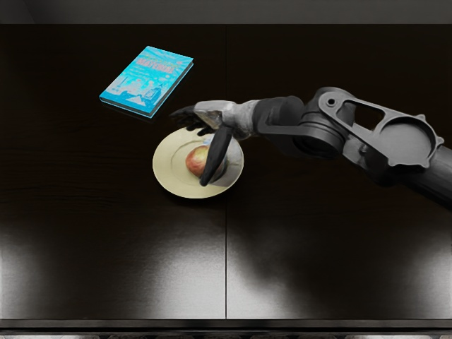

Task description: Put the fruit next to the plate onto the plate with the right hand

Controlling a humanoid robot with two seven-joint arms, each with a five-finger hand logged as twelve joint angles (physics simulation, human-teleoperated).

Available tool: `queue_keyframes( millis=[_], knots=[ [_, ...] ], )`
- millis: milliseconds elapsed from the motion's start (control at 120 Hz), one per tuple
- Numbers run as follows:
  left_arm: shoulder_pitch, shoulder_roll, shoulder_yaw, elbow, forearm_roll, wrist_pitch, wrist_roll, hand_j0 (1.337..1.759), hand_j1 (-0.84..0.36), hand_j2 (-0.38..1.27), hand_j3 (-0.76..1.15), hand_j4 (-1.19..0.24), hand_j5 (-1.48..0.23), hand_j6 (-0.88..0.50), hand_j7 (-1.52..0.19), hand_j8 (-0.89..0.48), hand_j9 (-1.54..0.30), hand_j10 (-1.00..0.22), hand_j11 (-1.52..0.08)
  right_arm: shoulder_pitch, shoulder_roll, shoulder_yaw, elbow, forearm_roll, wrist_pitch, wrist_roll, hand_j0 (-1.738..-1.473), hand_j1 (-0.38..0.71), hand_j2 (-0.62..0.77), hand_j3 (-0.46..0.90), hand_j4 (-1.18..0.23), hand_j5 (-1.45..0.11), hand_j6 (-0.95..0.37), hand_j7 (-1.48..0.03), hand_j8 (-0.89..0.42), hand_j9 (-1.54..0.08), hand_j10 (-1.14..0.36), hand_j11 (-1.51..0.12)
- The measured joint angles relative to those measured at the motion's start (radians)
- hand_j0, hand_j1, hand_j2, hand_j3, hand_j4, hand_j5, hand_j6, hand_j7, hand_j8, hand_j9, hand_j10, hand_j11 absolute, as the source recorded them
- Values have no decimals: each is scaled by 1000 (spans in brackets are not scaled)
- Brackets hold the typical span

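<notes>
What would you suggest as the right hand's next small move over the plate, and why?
Probably lift the right hand straight up before withdrawing rightward. The round red-and-yellow apple already sits on the pale cream round plate, the fingers look spread rather than clasped, and one dark finger crosses the apple's front, so a sideways pull might knock it.

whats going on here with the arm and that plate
The right hand reaches in from the right over a plate on a dark table. An apple sits on the plate, with one finger hanging in front of it. The other fingers look spread, not wrapped around it. A blue book lies beyond the plate, apart from it. The left arm is out of view.
</notes>
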Motion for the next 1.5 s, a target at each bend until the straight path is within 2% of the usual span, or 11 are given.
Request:
queue_keyframes(
  millis=[267, 467, 633, 1183, 1500],
  knots=[
    [0, 0, 0, 0, 0, 0, 0, 1658, 69, 46, 0, -233, -303, -233, -303, -233, -303, -233, -303, -87, -93, 157, -2, 303, 251, 25, -1658, -293, -8, 0, -47, -62, -47, -62, -47, -62, -47, -62],
    [0, 0, 0, 0, 0, 0, 0, 1658, 69, 46, 0, -233, -303, -233, -303, -233, -303, -233, -303, -132, -185, 182, -6, 502, 339, 51, -1658, -299, -8, 0, -42, -54, -42, -54, -41, -54, -41, -54],
    [0, 0, 0, 0, 0, 0, 0, 1658, 69, 46, 0, -233, -303, -233, -303, -233, -303, -233, -303, -171, -270, 184, -6, 646, 387, 57, -1658, -302, -7, 0, -40, -52, -39, -52, -39, -52, -39, -52],
    [0, 0, 0, 0, 0, 0, 0, 1658, 69, 47, 0, -233, -303, -233, -303, -233, -303, -233, -303, -301, -531, 182, 0, 890, 399, 58, -1658, -304, -7, 0, -37, -50, -37, -50, -37, -50, -37, -50],
    [0, 0, 0, 0, 0, 0, 0, 1658, 69, 47, 0, -233, -303, -233, -303, -233, -303, -233, -304, -339, -677, 173, 2, 979, 399, 56, -1658, -305, -7, 0, -35, -48, -34, -49, -35, -48, -36, -48]
  ],
)
